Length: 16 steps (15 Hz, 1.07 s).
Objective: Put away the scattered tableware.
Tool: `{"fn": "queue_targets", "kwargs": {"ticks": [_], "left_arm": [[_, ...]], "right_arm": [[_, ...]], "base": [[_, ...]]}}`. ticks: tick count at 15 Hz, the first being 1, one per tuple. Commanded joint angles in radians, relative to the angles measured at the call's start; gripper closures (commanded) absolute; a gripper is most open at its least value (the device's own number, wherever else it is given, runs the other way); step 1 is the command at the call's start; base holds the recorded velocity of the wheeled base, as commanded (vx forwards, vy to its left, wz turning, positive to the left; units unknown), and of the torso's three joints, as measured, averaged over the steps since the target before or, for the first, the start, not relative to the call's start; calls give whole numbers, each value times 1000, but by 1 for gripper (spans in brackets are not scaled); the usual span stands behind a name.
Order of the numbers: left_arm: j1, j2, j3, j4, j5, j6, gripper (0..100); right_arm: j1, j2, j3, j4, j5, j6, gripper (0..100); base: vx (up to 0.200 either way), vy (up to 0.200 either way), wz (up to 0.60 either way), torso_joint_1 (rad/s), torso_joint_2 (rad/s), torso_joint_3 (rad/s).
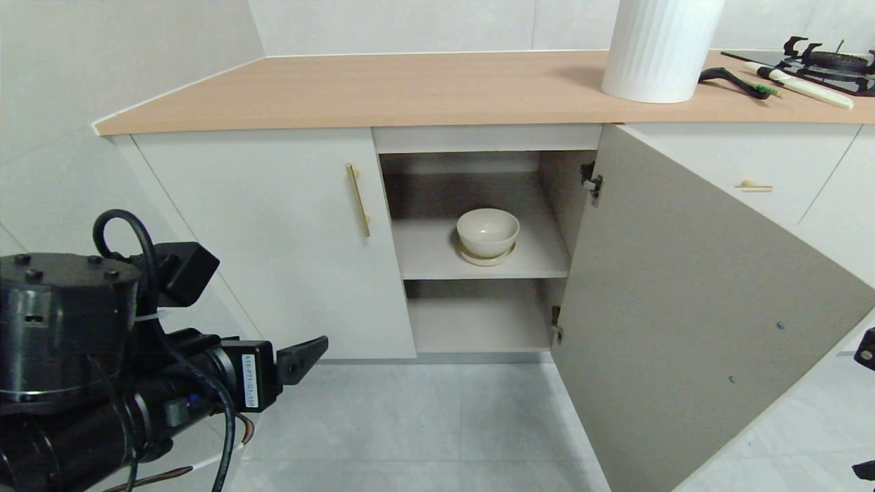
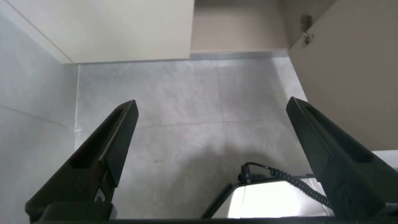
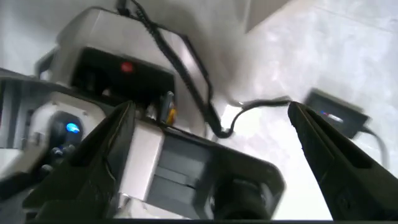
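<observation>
One bowl (image 1: 487, 231) shelved, far frm left tool (image 2: 211, 112).

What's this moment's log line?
bowl on plate, upper shelf | cabinet door open | left end effector open, empty | right end effector open, empty

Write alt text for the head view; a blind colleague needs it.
A cream bowl sits on a plate on the upper shelf of an open cabinet, door swung to the right. The left gripper hangs low at left over the floor; a white ribbed container stands on the countertop.
</observation>
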State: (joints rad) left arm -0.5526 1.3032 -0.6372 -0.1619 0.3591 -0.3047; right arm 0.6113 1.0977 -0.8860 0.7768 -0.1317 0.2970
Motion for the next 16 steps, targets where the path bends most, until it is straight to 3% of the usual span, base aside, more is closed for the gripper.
{"fn": "queue_targets", "kwargs": {"ticks": [1,4,6,9,13,16], "left_arm": [[0,2,-1,-2,0,-1,0],[0,2,-1,-2,0,-1,0],[0,1,-1,-2,0,-1,0],[0,1,-1,-2,0,-1,0],[0,-1,1,-2,0,-2,0],[0,-4,1,-2,0,-2,0]], "right_arm": [[-105,-18,-16,-1,-32,-12,0],[-277,-5,-53,-40,-32,-41,0],[-329,-12,-54,-50,-32,-75,0],[-482,2,-56,-51,-46,-168,0],[-568,18,-56,-113,-46,-187,0],[-639,107,-31,-255,-40,-176,0]], "base": [[0,0,0,0,0,0],[0,0,0,0,0,0],[0,0,0,0,0,0],[0,0,0,0,0,0],[0,0,0,0,0,0],[0,0,0,0,0,0]]}}
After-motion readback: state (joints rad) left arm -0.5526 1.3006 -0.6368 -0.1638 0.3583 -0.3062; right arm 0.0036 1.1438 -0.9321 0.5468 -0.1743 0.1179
